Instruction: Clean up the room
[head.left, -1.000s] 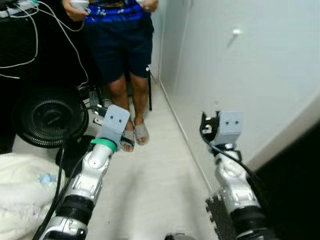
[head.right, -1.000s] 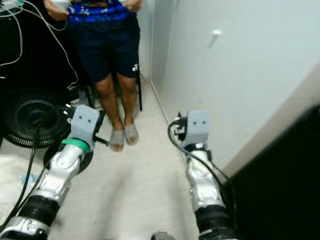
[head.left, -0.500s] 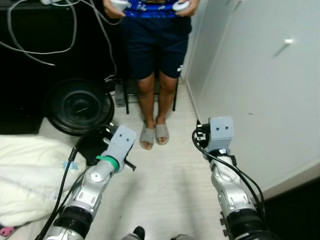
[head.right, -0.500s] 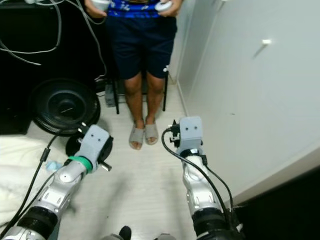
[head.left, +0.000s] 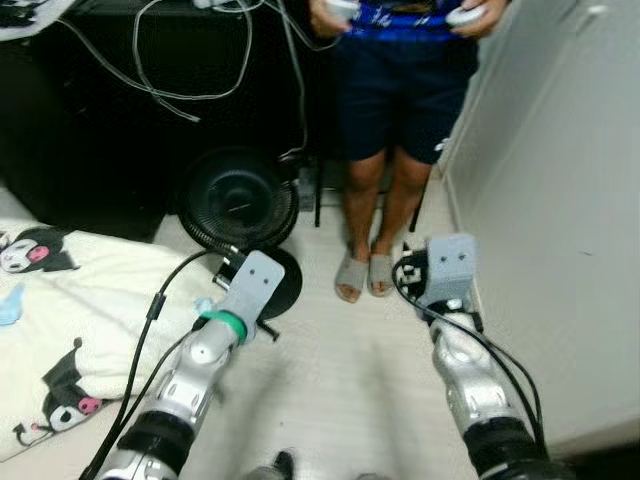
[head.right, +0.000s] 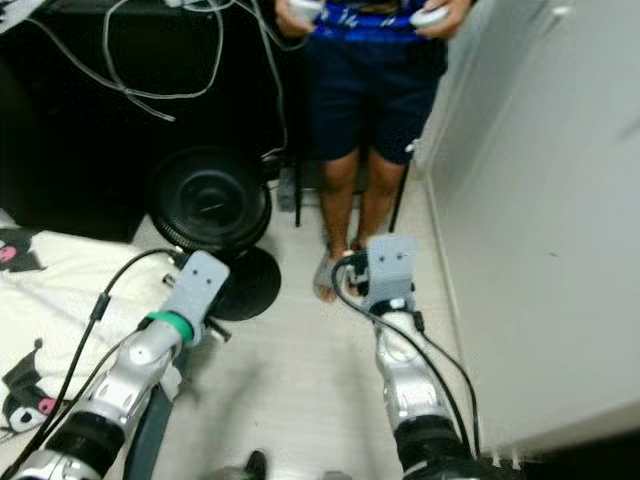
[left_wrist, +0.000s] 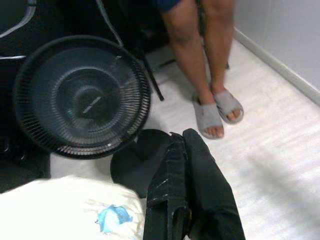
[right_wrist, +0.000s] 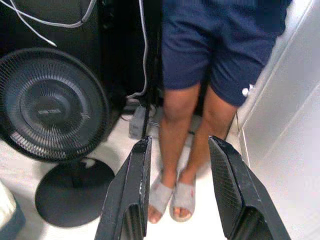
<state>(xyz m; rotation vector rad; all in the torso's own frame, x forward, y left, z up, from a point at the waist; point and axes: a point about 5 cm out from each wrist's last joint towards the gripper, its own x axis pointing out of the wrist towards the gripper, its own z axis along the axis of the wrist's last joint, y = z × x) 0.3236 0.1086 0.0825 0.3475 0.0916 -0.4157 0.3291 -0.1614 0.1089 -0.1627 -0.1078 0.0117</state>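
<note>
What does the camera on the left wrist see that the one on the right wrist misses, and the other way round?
Left wrist view's extras: white bedding with a blue patch, and the left end effector, its black fingers shut together. Right wrist view's extras: the person's navy shorts, white cables against dark furniture, and the right end effector, fingers open. Shared: the round black floor fan on its disc base, and the person's bare legs in grey slippers.

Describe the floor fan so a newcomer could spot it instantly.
Start at the dark cabinet with white cables hanging down its front. On the pale floor just before it, left of the standing person's sandalled feet, stands the floor fan: the one round black grille on a flat disc base.
</note>
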